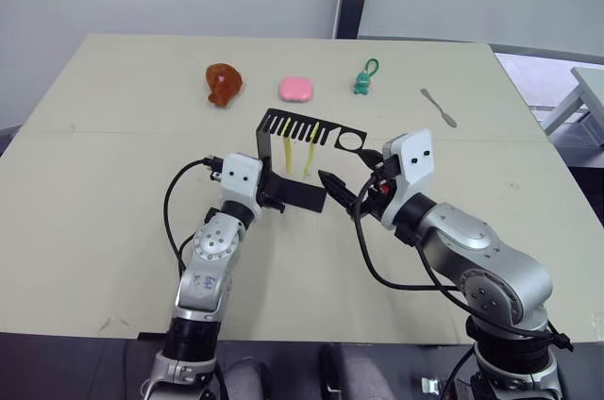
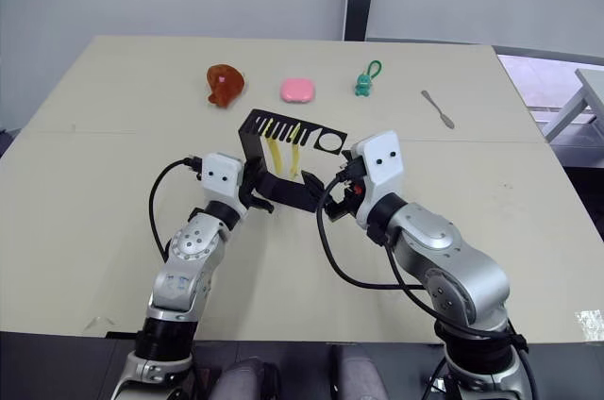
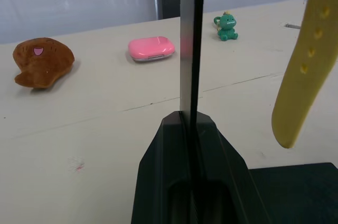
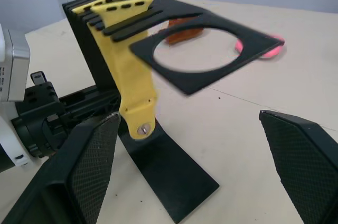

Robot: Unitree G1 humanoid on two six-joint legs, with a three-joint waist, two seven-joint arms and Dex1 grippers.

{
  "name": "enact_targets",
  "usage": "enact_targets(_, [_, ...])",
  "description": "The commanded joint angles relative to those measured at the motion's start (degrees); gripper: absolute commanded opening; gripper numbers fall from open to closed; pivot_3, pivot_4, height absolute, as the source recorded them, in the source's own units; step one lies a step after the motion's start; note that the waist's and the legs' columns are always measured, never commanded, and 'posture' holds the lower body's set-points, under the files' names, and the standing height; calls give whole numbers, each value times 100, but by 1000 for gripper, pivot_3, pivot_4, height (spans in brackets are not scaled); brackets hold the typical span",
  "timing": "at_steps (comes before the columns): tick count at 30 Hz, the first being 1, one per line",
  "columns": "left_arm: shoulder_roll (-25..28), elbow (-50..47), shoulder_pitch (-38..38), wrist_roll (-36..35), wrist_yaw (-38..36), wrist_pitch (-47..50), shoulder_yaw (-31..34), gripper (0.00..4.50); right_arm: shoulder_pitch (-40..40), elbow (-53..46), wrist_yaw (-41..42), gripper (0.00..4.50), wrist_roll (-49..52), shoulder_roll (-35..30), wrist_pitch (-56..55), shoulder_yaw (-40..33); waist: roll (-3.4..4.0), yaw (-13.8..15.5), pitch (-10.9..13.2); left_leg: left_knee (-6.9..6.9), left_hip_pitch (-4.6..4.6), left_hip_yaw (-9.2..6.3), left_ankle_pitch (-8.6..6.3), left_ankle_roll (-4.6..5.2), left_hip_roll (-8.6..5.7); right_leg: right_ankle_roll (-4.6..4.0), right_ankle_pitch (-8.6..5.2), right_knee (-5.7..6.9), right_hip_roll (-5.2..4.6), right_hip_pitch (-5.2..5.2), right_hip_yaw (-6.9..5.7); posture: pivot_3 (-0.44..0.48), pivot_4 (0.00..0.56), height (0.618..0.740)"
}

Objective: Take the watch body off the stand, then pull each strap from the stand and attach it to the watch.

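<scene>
Black stand (image 1: 300, 159): upright pinched by left gripper (image 1: 275, 194); foot before spread right gripper (image 1: 342, 190).

Left gripper (image 3: 191, 145) hides stand's upright (image 3: 191, 44) base (strap (image 3: 303, 55) top cropped)

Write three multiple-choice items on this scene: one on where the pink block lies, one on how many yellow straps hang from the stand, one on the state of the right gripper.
1. The pink block lies:
A. between the brown toy and the green figure
B. on the stand's foot
C. beside the spatula

2. Yellow straps hanging from the stand:
A. one
B. two
C. four

3. The right gripper is:
A. shut on a strap
B. shut on the stand's ring
C. open

Key: 1 A, it sits mid-row at the far side of the table; 2 B, two bands hang from the comb slots; 3 C, its fingers stand wide apart, holding nothing.
</scene>
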Motion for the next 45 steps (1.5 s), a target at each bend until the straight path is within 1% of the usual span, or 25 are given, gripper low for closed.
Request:
enact_targets(1, [-75,-194,82,40,-4,-102,-126,34,27,-265,125,4500,175,46,43,-15,0,1,0,0,0,0,0,0,0,0,0,-1,0,0,0,0,150,740])
enact_targets(11, [-282,-149,268,110,105,-219,-246,34,142,-457,-29,4500,148,271,176,192,0,1,0,-2,-1,-2,-1,1,-1,0,0,-3,-1,0,-1,0,150,740])
enact_targets(17, [-345,-56,217,137,137,-274,-263,34,-248,-354,-284,4500,-233,507,216,537,0,-5,0,-2,-1,-2,-1,1,0,0,0,-3,-1,0,-1,0,150,740])
enact_targets(23, [-328,2,215,135,109,-342,-253,34,-433,-239,-450,4500,-498,651,314,642,0,0,0,-2,-4,-4,-1,2,-1,0,0,-5,-4,0,-4,0,150,740])
enact_targets(26, [-325,24,210,139,109,-363,-257,0,-448,-150,-477,3674,-592,740,351,669,0,-1,0,-2,-4,-4,-1,3,-1,0,0,-6,-5,0,-5,0,150,740])
enact_targets(27, [-326,29,207,140,109,-366,-257,0,-449,-137,-474,3251,-619,760,363,672,0,-1,0,-2,-4,-4,-1,3,-1,0,0,-6,-4,-1,-6,0,150,740])
enact_targets(28, [-327,31,206,141,109,-369,-256,0,-449,-130,-465,2726,-643,777,364,673,0,-2,0,-3,-4,-4,-1,3,-1,0,0,-6,-4,-1,-7,0,150,740])
enact_targets(29, [-327,27,208,145,108,-375,-257,0,-448,-121,-467,2328,-690,783,355,677,0,-2,0,-2,-4,-4,-1,3,-1,0,0,-6,-4,-1,-7,0,150,740])
enact_targets(31, [-323,22,213,150,102,-379,-255,0,-461,-81,-457,1226,-832,763,292,707,0,-2,0,-3,-4,-4,-1,3,-1,0,0,-6,-5,0,-7,0,150,740])
enact_targets(33, [-314,20,215,155,97,-378,-252,0,-490,-63,-387,290,-951,719,212,756,0,-3,0,-3,-4,-4,-1,3,-1,0,0,-6,-5,-1,-7,0,150,740])
enact_targets(34, [-310,18,218,157,96,-376,-250,0,-499,-62,-349,66,-1001,700,176,779,0,-3,0,-3,-4,-4,-2,3,-1,0,0,-6,-5,-1,-7,0,150,740])
enact_targets(38, [-292,11,247,164,86,-373,-251,0,-460,-172,-203,66,-1151,558,46,851,0,-3,0,-3,-4,-5,-1,3,-1,0,0,-6,-5,0,-7,0,150,740])
enact_targets(45, [-277,56,285,188,72,-405,-275,0,-294,-400,115,66,-1419,55,-359,896,0,-2,0,-5,-5,-5,-2,3,-2,0,0,-10,-5,0,-9,0,150,740])
